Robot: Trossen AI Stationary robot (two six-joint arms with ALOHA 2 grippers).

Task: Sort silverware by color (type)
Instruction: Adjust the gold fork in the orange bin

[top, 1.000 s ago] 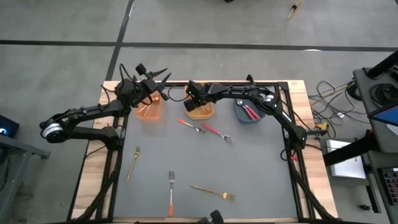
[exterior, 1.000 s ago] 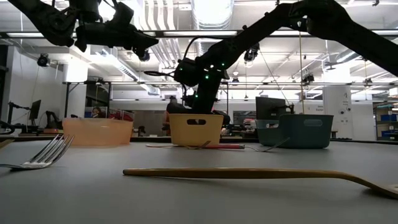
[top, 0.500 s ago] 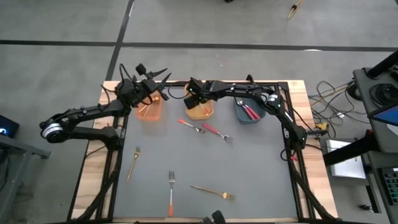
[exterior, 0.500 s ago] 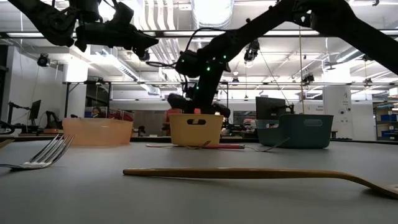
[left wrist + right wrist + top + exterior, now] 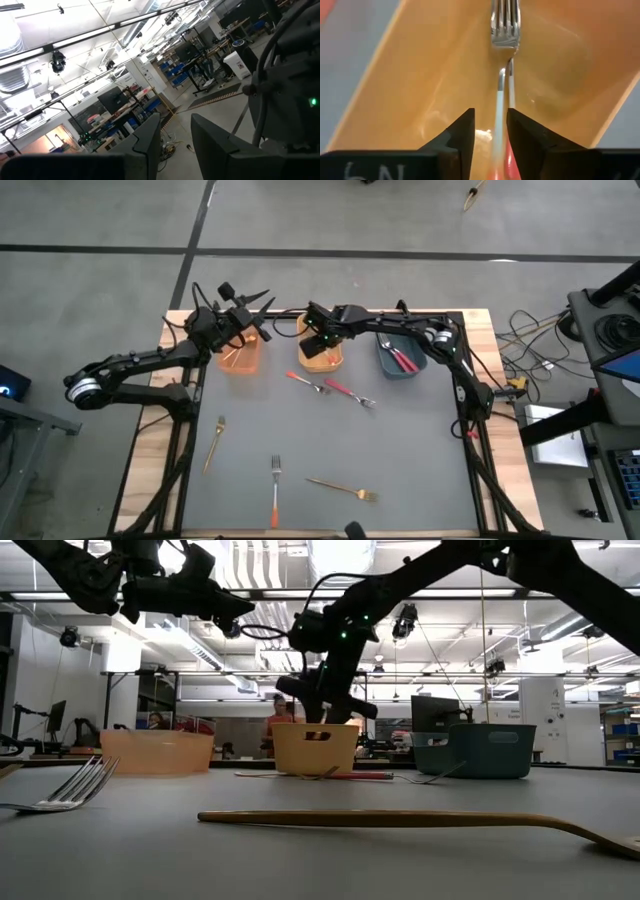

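Note:
My right gripper (image 5: pixel 490 112) hovers open over the yellow middle bin (image 5: pixel 322 360), pointing steeply down, its fingertips just inside the rim (image 5: pixel 322 710). In that bin lie two silver-tined forks (image 5: pixel 504 30), their handles running under the gap between my fingers. My left gripper (image 5: pixel 260 304) stays open and raised above the peach bin (image 5: pixel 240 356), holding nothing (image 5: pixel 175 120). On the mat lie a gold fork (image 5: pixel 213 443), an orange-handled fork (image 5: pixel 274 491), another gold fork (image 5: pixel 342 488) and two more forks, one orange-handled and one red-handled.
A blue bin (image 5: pixel 400 362) at the far right holds red-handled forks. The three bins stand in a row along the table's far edge. In the low view a gold fork (image 5: pixel 400 819) lies close in front. A person shows in the room behind the yellow bin (image 5: pixel 277 710).
My right gripper has risen inside the yellow bin to just below its rim, and shifted slightly toward the far edge. The forks on the mat have stayed put.

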